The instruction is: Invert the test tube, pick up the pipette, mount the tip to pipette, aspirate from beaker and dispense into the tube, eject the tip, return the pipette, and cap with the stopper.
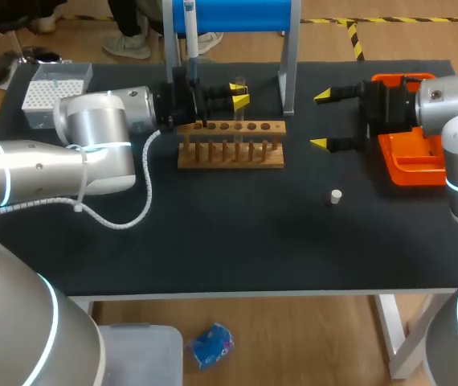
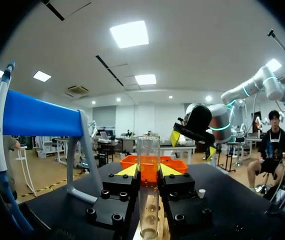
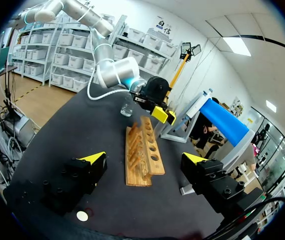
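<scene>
A clear test tube (image 2: pixel 148 150) stands upright with its mouth up, and my left gripper (image 2: pixel 148 170) is shut on it just over the wooden rack (image 1: pixel 231 145). In the head view my left gripper (image 1: pixel 239 94) is at the rack's back edge. The pipette (image 1: pixel 189 32) hangs on the blue stand (image 1: pixel 237 14) behind it. My right gripper (image 1: pixel 321 121) stands open to the right of the rack, with nothing between its fingers. A small white stopper (image 1: pixel 336 196) lies on the mat in front of it. In the right wrist view a clear glass vessel (image 3: pixel 126 107) sits beside my left wrist.
A white tip box (image 1: pixel 52 88) is at the back left. An orange tray (image 1: pixel 410 157) lies at the right under my right arm. The stand's metal legs (image 1: pixel 288 76) rise behind the rack. A white cable (image 1: pixel 124 213) loops above the mat by my left arm.
</scene>
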Robot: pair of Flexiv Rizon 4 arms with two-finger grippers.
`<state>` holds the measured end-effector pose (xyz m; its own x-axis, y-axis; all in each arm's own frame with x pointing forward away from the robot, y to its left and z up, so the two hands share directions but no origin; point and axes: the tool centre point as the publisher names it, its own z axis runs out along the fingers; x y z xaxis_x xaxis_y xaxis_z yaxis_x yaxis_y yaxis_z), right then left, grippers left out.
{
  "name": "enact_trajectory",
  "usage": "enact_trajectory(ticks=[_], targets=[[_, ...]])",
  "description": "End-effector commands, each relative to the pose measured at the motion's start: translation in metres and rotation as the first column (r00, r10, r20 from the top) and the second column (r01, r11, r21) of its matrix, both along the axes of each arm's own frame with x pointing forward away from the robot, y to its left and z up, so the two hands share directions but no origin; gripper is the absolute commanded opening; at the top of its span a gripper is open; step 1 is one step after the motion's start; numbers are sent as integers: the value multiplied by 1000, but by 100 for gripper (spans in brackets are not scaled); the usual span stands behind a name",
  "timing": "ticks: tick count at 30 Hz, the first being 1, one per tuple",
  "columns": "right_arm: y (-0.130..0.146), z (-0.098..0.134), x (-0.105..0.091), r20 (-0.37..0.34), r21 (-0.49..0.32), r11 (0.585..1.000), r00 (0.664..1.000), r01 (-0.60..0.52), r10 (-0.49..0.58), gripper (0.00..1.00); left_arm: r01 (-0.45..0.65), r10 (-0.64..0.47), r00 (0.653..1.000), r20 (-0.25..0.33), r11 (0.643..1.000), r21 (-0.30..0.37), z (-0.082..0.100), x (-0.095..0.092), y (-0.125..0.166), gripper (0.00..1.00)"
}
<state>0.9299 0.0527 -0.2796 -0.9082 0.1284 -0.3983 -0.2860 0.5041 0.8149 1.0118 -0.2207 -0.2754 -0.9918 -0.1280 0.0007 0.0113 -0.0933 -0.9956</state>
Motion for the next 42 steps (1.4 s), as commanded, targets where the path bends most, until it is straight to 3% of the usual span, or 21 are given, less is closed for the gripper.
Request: enact_trajectory(ticks=[1, 7, 8, 9, 10, 14, 17, 21, 28, 32, 36, 42], targets=[[0, -1, 0, 1, 1, 1000, 1000, 0, 0, 100, 8, -8, 1000, 0, 1000, -12, -7, 3, -1, 0], [0, -1, 0, 1, 1, 1000, 1000, 0, 0, 100, 18, -18, 1000, -8, 1000, -3, -8, 3, 0, 0], [0, -1, 0, 1, 1, 1000, 1000, 0, 0, 100, 15, -15, 1000, -11, 1000, -1, -8, 3, 0, 5], [0, -1, 0, 1, 1, 1000, 1000, 0, 0, 100, 13, -13, 1000, -12, 1000, 0, -8, 2, 0, 81], [0, -1, 0, 1, 1, 1000, 1000, 0, 0, 100, 12, -12, 1000, -13, 1000, 0, -7, 2, 0, 100], [0, -1, 0, 1, 1, 1000, 1000, 0, 0, 100, 12, -12, 1000, -26, 1000, 19, -1, -1, 2, 100], [0, -1, 0, 1, 1, 1000, 1000, 0, 0, 100, 13, -9, 999, -50, 998, 69, 10, -4, 3, 100], [0, -1, 0, 1, 1, 1000, 1000, 0, 0, 100, 5, 15, 996, -89, 974, 225, 25, -8, 7, 100], [0, -1, 0, 1, 1, 1000, 1000, 0, 0, 100, 3, 52, 990, -131, 922, 388, 48, -14, 18, 100], [0, -1, 0, 1, 1, 1000, 1000, 0, 0, 100, -20, 109, 982, -152, 868, 496, 57, -24, 36, 100], [0, -1, 0, 1, 1, 1000, 1000, 0, 0, 100, -70, 166, 975, -149, 861, 503, 57, -45, 61, 100], [0, -1, 0, 1, 1, 1000, 1000, 0, 0, 100, -70, 166, 975, -149, 861, 503, 57, -45, 61, 100]])
